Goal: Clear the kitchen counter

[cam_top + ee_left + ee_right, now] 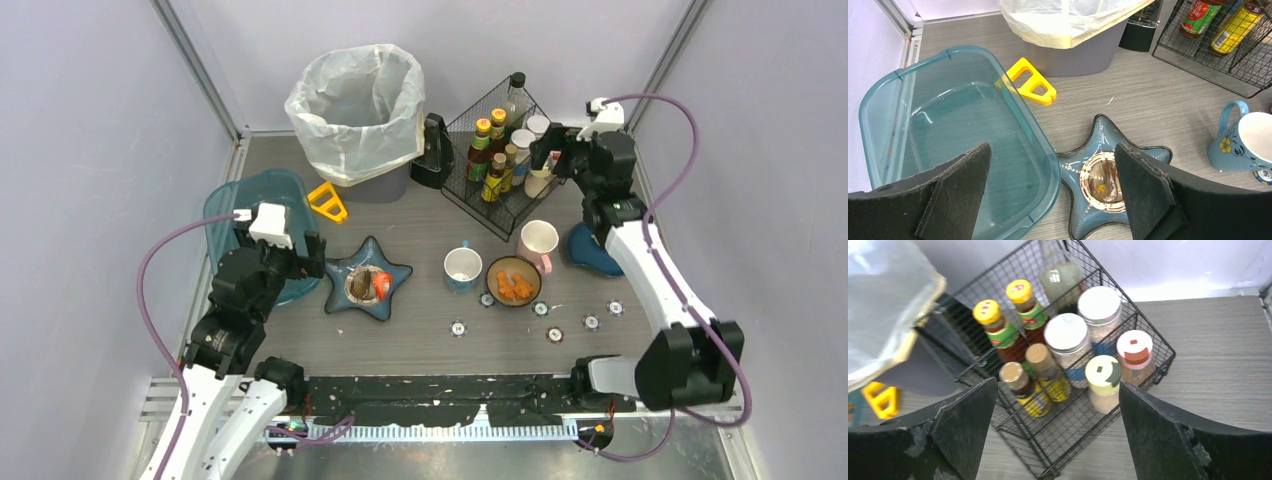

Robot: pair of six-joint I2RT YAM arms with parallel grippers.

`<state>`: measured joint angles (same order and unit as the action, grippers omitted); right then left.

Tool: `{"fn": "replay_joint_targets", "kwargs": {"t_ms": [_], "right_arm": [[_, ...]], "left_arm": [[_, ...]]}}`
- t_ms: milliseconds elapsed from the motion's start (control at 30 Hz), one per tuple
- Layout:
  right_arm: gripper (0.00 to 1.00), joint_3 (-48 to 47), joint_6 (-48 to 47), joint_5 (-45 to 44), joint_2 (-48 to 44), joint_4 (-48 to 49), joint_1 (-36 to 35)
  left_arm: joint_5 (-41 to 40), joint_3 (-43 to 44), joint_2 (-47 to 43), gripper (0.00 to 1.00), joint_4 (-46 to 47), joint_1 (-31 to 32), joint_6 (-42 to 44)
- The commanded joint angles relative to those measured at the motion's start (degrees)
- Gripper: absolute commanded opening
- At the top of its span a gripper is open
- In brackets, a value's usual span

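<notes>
Planks of dark grey wood grain make up the kitchen counter (420, 340), which fills the middle of the top view; its long axis runs side to side, and the grain lies along it. Taking the star-shaped dish (367, 288) as the mark: just to its left stands a teal tub (225, 205), and the left gripper (1052, 146) hangs over the place where tub and dish meet, jaws spread wide with nothing in them. Behind the dish and a little left lies a yellow plastic piece (327, 202), and straight behind the dish a grey bin (385, 185) lined with a pale bag (350, 75). To the dish's right come a blue mug (462, 268), a bowl of orange food (514, 282) and a pink mug (538, 243), with small round caps (457, 327) scattered nearer the arms. Farther right and back is a black wire rack (500, 160) of sauce bottles (998, 330) and jars (1066, 335); the right gripper (1057, 385) hovers above it, fingers wide apart and empty.
</notes>
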<state>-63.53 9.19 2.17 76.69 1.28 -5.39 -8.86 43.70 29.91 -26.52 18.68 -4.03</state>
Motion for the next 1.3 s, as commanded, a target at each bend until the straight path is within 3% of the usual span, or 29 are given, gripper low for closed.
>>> {"fn": "replay_joint_targets", "kwargs": {"t_ms": [0, 200, 367, 500, 867, 1100, 1200, 1267], "right_arm": [[0.96, 4.1, 6.5, 4.9, -7.1, 1.1, 0.2], [0.95, 11.2, 13.7, 5.4, -15.7, 1.4, 0.2], [0.95, 23.2, 24.0, -5.2, -27.4, 8.3, 0.2], [0.95, 32.6, 24.0, -11.0, -36.8, 14.1, 0.2], [0.95, 28.2, 27.9, -35.0, -39.1, -15.9, 0.5], [0.96, 25.3, 33.3, -35.8, -33.5, -25.5, 4.0], [0.99, 25.2, 38.0, -32.9, -31.1, -27.0, 10.2], [0.96, 25.2, 41.3, -29.7, -27.9, -27.3, 14.0]], "left_arm": [[1.0, 1.7, -0.9, 0.95, 1.7, 0.1, -0.2], [0.7, 1.7, -1.0, 0.95, 1.8, 0.1, -0.4], [0.9, 1.6, -0.9, 0.95, 1.9, 0.1, -0.6], [1.0, 1.6, -0.8, 0.95, 1.8, 0.1, -0.6], [1.4, 1.6, -1.2, 0.95, 1.8, 0.2, -1.1], [1.3, 1.7, -2.3, 0.95, 1.7, 0.2, -1.3], [1.2, 1.7, -2.6, 0.95, 1.7, 0.2, -1.3], [1.4, 1.7, -2.7, 0.95, 1.8, 0.2, -1.3]]}}
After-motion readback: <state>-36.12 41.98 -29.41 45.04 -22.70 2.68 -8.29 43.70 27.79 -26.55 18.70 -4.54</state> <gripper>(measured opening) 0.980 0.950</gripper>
